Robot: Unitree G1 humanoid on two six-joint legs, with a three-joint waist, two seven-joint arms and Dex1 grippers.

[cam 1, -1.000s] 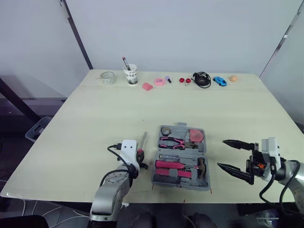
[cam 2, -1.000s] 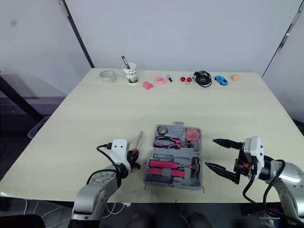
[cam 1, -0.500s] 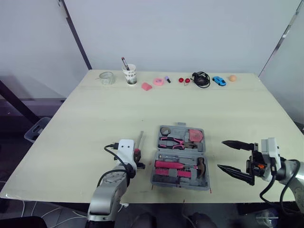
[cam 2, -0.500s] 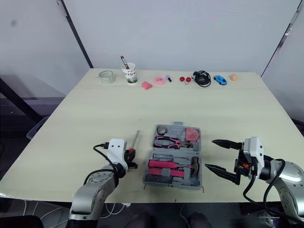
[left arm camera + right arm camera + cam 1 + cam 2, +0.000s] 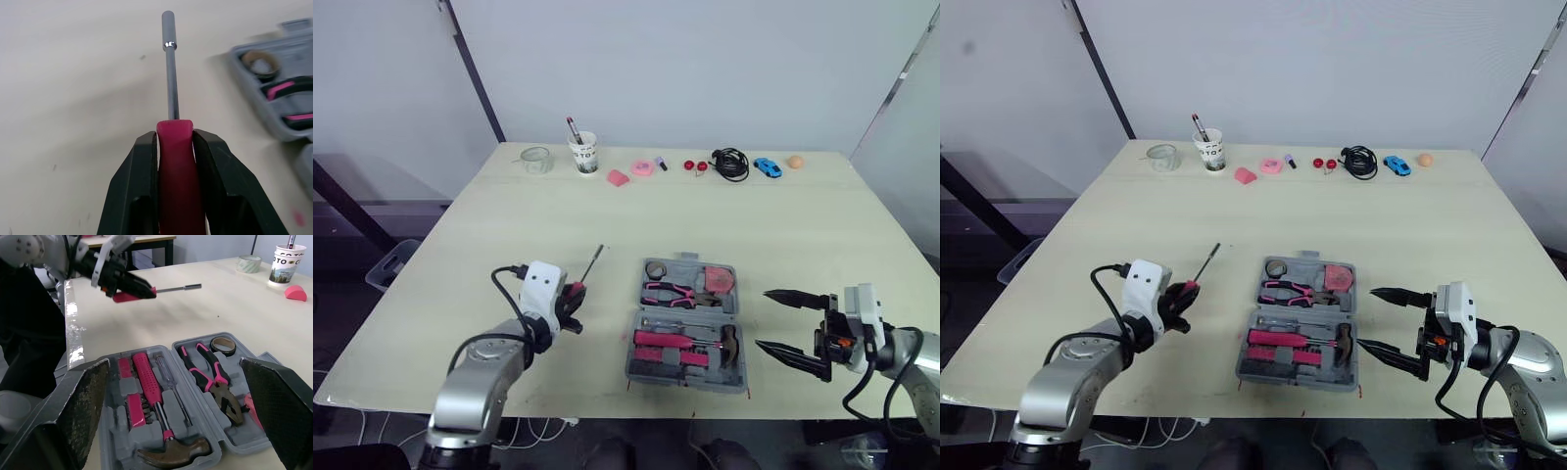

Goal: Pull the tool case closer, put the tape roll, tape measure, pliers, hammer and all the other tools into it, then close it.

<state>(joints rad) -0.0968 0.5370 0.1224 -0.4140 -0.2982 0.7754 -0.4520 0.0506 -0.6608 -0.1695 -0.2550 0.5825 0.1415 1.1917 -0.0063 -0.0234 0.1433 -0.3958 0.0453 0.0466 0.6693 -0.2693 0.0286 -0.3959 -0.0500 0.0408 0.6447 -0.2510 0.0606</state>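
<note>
The pale tabletop (image 5: 783,225) carries the open grey tool case (image 5: 688,259) near its front edge, both halves lying flat between the two arms. It lies where it did a second ago.

The right pincer (image 5: 764,318) hangs just beside the case's right edge, its jaws spread wide and holding nothing, much as before.

The left pincer (image 5: 174,137) is where the change lies. A second ago it sat low, just beside the case's left edge. Now the arm has swung out to the left and upward, and the pincer is well apart from the case. Its jaws are clamped on the pink handle of a screwdriver (image 5: 591,260), which is lifted off the tabletop with its metal shaft pointing toward the far edge.

Inside the case, the hammer (image 5: 675,340) lies in the near half. The pliers (image 5: 671,292) lie in the far half, with the pink tape measure (image 5: 714,280) in its far right corner and the tape roll (image 5: 654,269) in its far left corner.

So the screwdriver looks like the last loose tool near the case, and it is now in hand. I judge the task is nearly done. The screwdriver must be carried back over the case and laid in a free slot, and then one half folded over to close it. I cannot tell which slot is meant for it.
</note>
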